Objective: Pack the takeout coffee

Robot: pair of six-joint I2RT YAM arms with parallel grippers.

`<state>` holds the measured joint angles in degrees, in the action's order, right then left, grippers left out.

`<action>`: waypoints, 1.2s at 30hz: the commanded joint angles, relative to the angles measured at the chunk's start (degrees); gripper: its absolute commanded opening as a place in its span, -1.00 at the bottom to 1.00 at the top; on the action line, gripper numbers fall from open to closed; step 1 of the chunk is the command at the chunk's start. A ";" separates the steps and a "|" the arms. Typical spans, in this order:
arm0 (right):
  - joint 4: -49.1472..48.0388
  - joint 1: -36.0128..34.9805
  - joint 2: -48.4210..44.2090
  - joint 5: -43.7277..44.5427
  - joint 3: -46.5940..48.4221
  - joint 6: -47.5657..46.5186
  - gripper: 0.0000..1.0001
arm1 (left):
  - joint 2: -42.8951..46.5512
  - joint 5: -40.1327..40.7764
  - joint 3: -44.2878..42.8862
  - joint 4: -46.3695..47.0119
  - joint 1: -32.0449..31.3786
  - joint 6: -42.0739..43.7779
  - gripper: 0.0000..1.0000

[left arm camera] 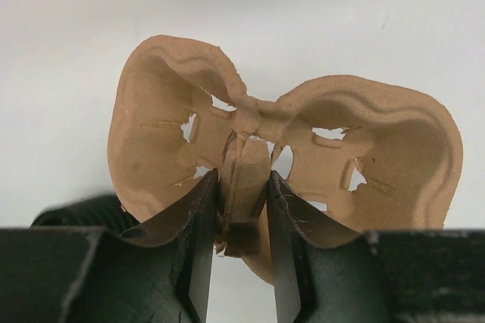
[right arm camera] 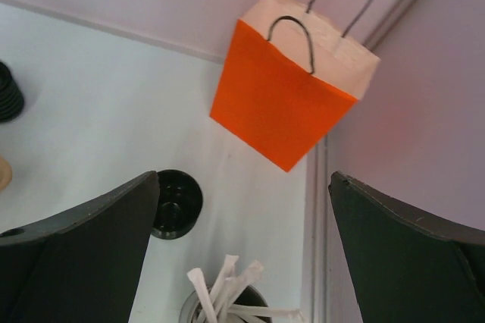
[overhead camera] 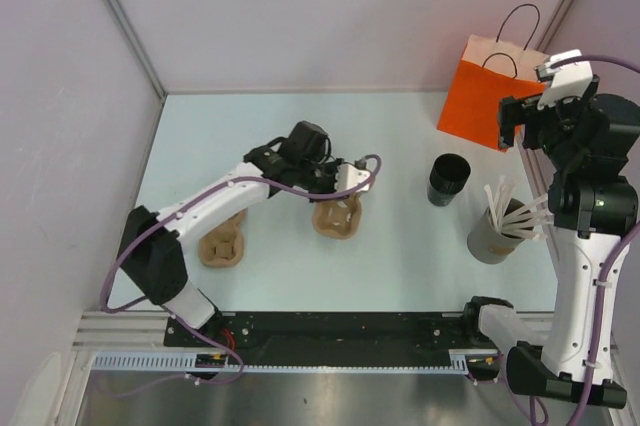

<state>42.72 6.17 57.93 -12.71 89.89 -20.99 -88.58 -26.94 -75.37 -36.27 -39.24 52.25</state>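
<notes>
One brown pulp tray sits on the table [overhead camera: 400, 126], another is in the left claw's grip, front-left area. The left tray [overhead camera: 222, 243] is near the front edge, its top partly under the left arm. The second tray [overhead camera: 335, 216] is just right of it. Left claw [left arm camera: 242, 183] is clenched on its centre ridge, one finger each side. In the top view, wrist and cable hide that claw. The left wrist view cuts off the tray's lower edge, so I can't tell if it rests on the table.

Takeout coffee [overhead camera: 449, 179], a black cup, stands free right of centre, well apart from both trays. Can't make out a lid.

Grey tub of white sticks [overhead camera: 495, 233] is near it toward the front-right, just left of the right arm. Orange paper bag [overhead camera: 488, 104] stands upright at the back-right edge, its right side blocked by that arm.

Right claw [right arm camera: 242, 186] is released, jaws spread wide, holding nothing, up above the cup, tub and bag.

Black ribbed object [right arm camera: 7, 92] is cut off at the right wrist view's left edge, unidentifiable.
</notes>
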 commanded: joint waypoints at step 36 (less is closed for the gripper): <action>-22.68 7.81 37.78 -6.74 16.64 2.37 0.96 | -24.72 5.49 -12.43 14.13 -17.97 -12.96 -0.14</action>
<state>23.18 16.29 94.87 -19.86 103.96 -17.85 -113.06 -21.89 -83.57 -23.57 -56.86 41.19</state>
